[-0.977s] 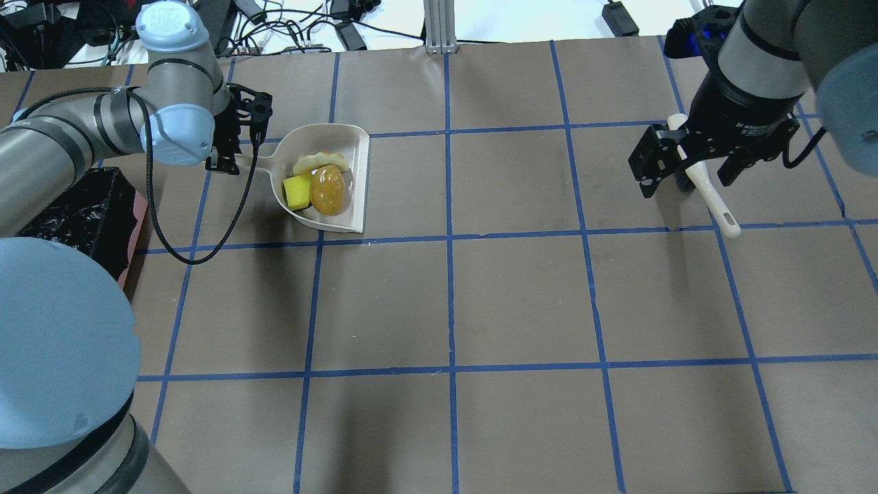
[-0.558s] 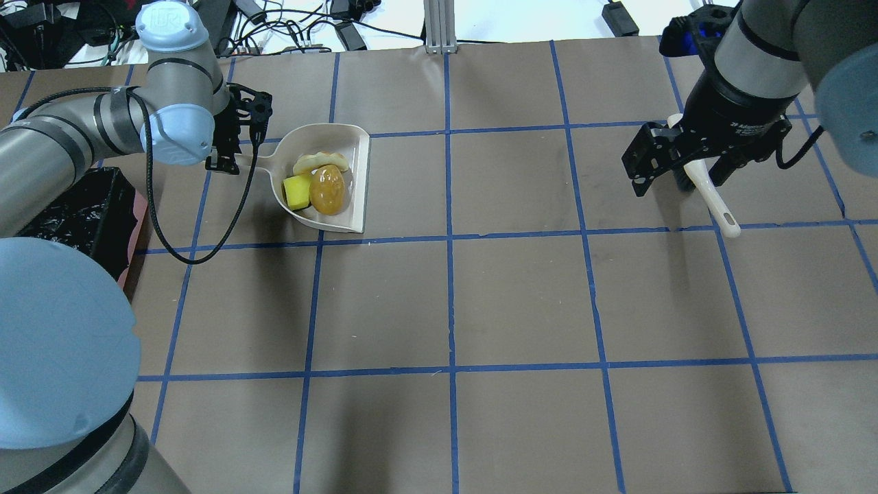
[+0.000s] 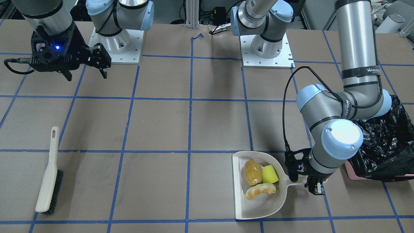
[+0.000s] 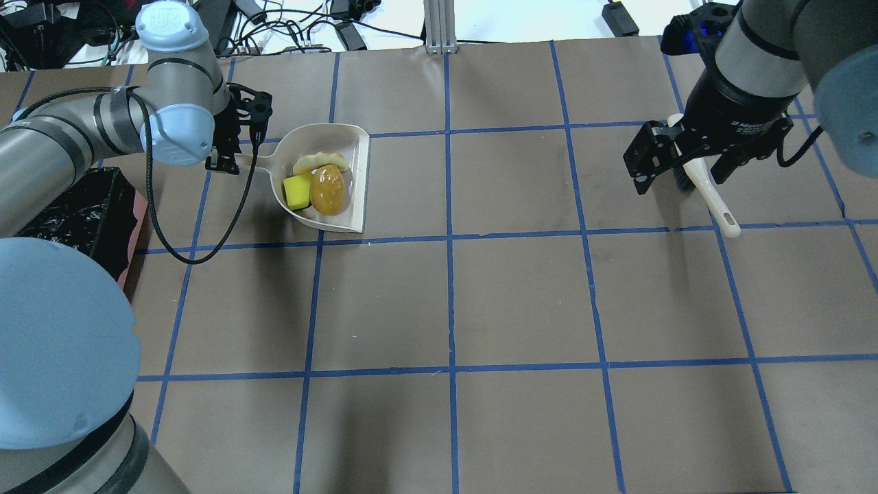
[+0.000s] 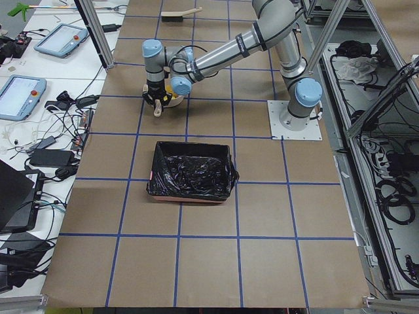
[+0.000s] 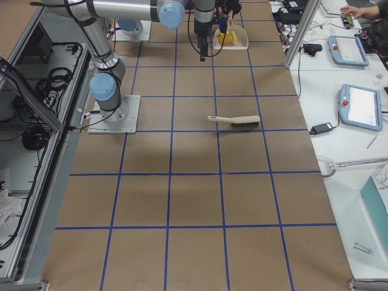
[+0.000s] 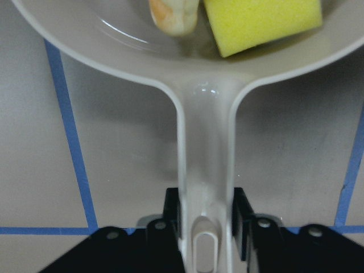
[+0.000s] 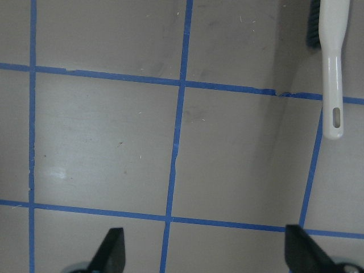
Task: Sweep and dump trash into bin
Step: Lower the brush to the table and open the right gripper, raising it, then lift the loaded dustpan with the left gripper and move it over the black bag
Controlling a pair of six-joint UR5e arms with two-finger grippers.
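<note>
The beige dustpan (image 4: pixel 361 180) lies on the table with all the trash in it: a golden-brown potato lump (image 4: pixel 327 190), a yellow-green wedge (image 4: pixel 297 193) and a tan croissant (image 4: pixel 319 161). My left gripper (image 4: pixel 232 161) is shut on the dustpan's handle (image 7: pixel 206 142), as the left wrist view (image 7: pixel 206 224) shows. The bin (image 4: pixel 89 213) with its black bag stands to the left of that gripper, partly hidden by my arm. My right gripper (image 4: pixel 681 180) is open and empty above the table, to one side of the brush (image 4: pixel 710 199).
The brush (image 3: pixel 48 174) lies flat on the table far from the dustpan (image 3: pixel 258 207). The bin (image 3: pixel 385 142) sits close beside my left arm's elbow. Cables and boxes lie beyond the table's far edge (image 4: pixel 302 27).
My right gripper has barely moved, staying open. The left gripper and the dustpan have not moved.
</note>
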